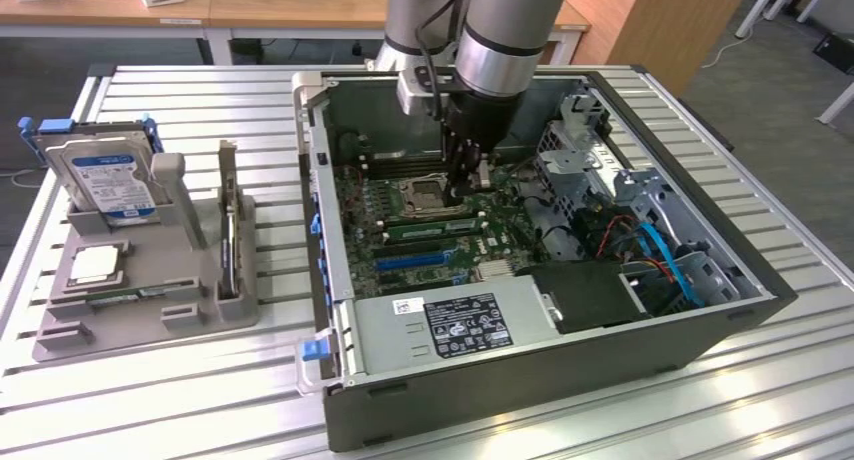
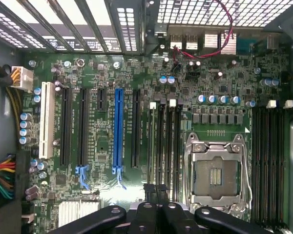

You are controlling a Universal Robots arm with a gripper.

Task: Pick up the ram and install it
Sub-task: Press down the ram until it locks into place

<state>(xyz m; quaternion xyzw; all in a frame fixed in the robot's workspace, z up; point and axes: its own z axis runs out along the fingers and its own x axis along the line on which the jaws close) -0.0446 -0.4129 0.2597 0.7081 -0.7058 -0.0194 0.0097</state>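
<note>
Exterior view: we see 1 open computer case (image 1: 534, 380) at the frame's centre on the slatted table (image 1: 160, 400), and a grey holder (image 1: 134, 325) at lower left. The arm reaches down into the case, with the gripper (image 1: 467, 180) pressed together over the motherboard (image 1: 400, 245); we cannot make out anything between the jaws. The ram (image 1: 127, 298) appears to lie flat at the holder's front. It is well left of the gripper and outside the case, with its long axis across the frame.

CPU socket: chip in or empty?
Empty. The CPU socket shows bare contacts inside its metal frame, no chip seated. The exterior view agrees.
</note>
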